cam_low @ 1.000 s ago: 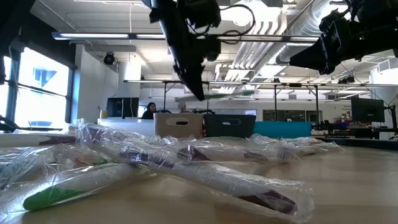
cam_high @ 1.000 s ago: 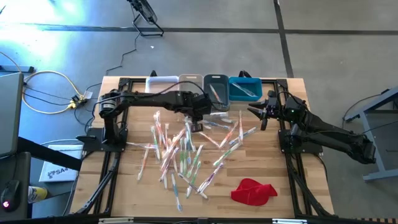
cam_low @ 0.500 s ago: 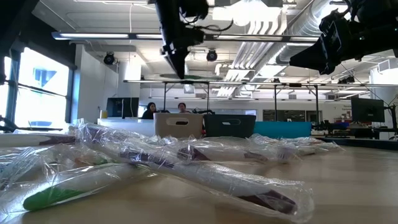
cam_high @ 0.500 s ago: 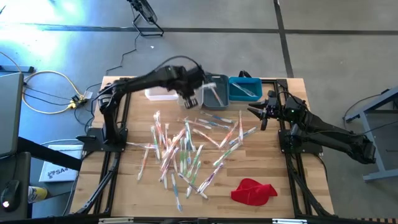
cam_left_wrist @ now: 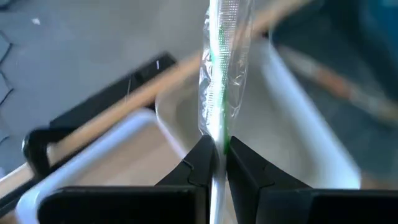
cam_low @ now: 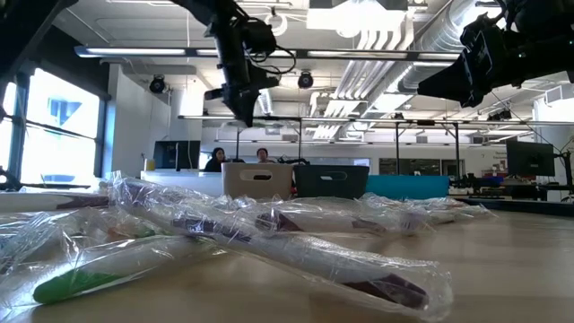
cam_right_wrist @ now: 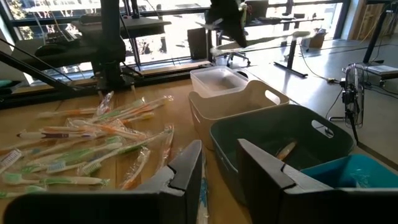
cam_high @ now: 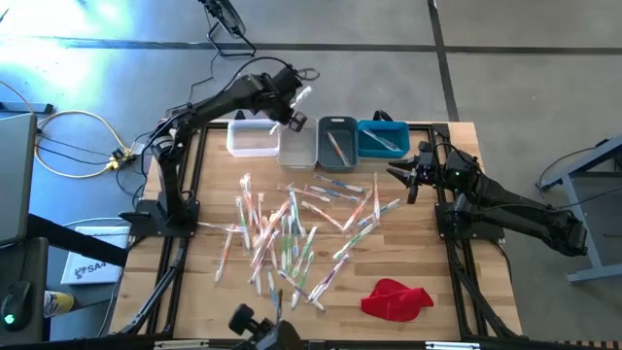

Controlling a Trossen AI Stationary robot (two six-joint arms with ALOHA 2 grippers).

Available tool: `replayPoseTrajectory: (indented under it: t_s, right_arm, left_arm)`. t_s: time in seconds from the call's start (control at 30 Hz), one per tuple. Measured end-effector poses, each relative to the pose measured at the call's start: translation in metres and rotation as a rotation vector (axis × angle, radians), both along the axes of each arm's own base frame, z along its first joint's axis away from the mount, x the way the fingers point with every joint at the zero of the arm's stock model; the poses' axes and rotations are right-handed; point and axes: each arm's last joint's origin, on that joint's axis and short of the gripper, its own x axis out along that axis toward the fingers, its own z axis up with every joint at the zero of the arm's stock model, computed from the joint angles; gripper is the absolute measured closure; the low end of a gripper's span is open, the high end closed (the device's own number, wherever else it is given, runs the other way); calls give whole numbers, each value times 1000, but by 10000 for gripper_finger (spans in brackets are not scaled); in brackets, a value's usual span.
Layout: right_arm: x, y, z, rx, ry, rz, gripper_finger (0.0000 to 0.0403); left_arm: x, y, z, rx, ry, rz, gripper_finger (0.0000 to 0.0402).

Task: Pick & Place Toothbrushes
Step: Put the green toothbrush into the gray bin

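Note:
My left gripper (cam_high: pixel 291 115) hangs high above the white bin (cam_high: pixel 251 139) and the beige bin (cam_high: pixel 296 146) at the table's far edge. It is shut on a clear-wrapped toothbrush with a green handle (cam_left_wrist: pixel 219 68). Many more wrapped toothbrushes (cam_high: pixel 292 228) lie flat in a loose pile on the middle of the table. The grey bin (cam_high: pixel 337 142) and the blue bin (cam_high: pixel 382 139) each hold a toothbrush or two. My right gripper (cam_high: pixel 406 182) waits open at the right, near the blue bin, with nothing between its fingers. My left gripper pinches the wrapped toothbrush near one end (cam_left_wrist: pixel 215 134) between its two fingers (cam_left_wrist: pixel 200 158). The fingers slant down from above. The rest of the toothbrush sticks out past the fingertips, lifted clear above the bins.
A red cloth (cam_high: pixel 397 298) lies near the table's front right. Black frame rails (cam_high: pixel 180 243) run along both table sides. A dark object (cam_high: pixel 258 326) shows at the near edge. People sit in the room beyond the bins (cam_low: pixel 215 158).
My left gripper, still shut on the toothbrush, has risen from the far edge of the pile and swung toward the table's far left, over the beige and white bins. It has rolled about its own axis, and the toothbrush has turned with it.

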Motion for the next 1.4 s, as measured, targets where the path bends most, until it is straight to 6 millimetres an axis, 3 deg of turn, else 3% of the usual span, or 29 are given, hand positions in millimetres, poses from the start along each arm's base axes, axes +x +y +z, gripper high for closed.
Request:
replayPoseTrajectory:
  t_s: [0.13, 0.27, 0.63, 0.87, 1.4]
  right_arm:
    - [0, 0, 0, 0, 0, -1, 310]
    - [0, 0, -1, 4, 7, 0, 310]
    - [0, 0, -1, -17, 15, 3, 310]
    - [0, 0, -1, -14, 15, 3, 310]
    - [0, 0, -1, -14, 14, 2, 310]
  left_arm:
    - [11, -2, -5, 39, -79, 16, 375]
    - [17, -12, -15, 33, -52, 13, 375]
    - [18, -24, -52, -27, -28, 162, 375]
    - [17, -28, -81, -44, -15, 165, 375]
    - [31, -42, -83, -38, -86, 112, 375]
